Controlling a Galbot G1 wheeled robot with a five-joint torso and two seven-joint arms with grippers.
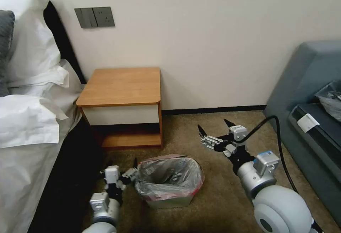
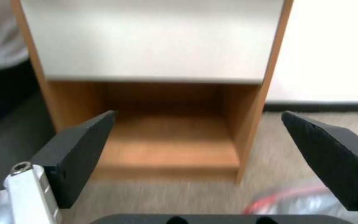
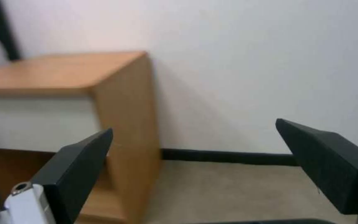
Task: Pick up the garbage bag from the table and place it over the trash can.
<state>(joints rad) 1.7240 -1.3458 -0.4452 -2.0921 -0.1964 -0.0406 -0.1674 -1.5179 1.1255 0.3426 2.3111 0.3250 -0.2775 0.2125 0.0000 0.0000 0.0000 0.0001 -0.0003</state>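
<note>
A small cream-white trash can point(image 1: 170, 201) stands on the tan carpet point(image 1: 220, 204) near the robot, a little left of the middle. The garbage bag point(image 1: 167, 176), thin translucent grey plastic with a pink rim, is already draped into and over the can, its crinkled edge folded down around the rolled rim.

The left claw point(image 1: 125, 171) sits low at the near left, just beside the left edge of the bag-lined can. Its black fingers are spread apart and hold nothing. In the left wrist view the left claw point(image 2: 197, 149) faces the open lower shelf of the counter, and a blurred patch of the garbage bag point(image 2: 295, 200) with its pink edge shows beside one finger point(image 2: 332, 155).

The right claw point(image 1: 214, 129) hovers farther off, to the right of the can and above the carpet, clear of the bag. Its fingers are also spread wide and empty. In the right wrist view the right claw point(image 3: 193, 161) points toward the right side of the counter point(image 3: 121, 102) and the pale wall point(image 3: 262, 71).

Beyond the can stands the counter point(image 1: 122, 85), a small orange-brown nightstand with a white drawer front point(image 1: 122, 114) and a low wooden shelf point(image 1: 131, 140). A bed point(image 1: 28, 119) with white pillows lies at the left, and a grey-blue sofa point(image 1: 309, 84) at the right.
</note>
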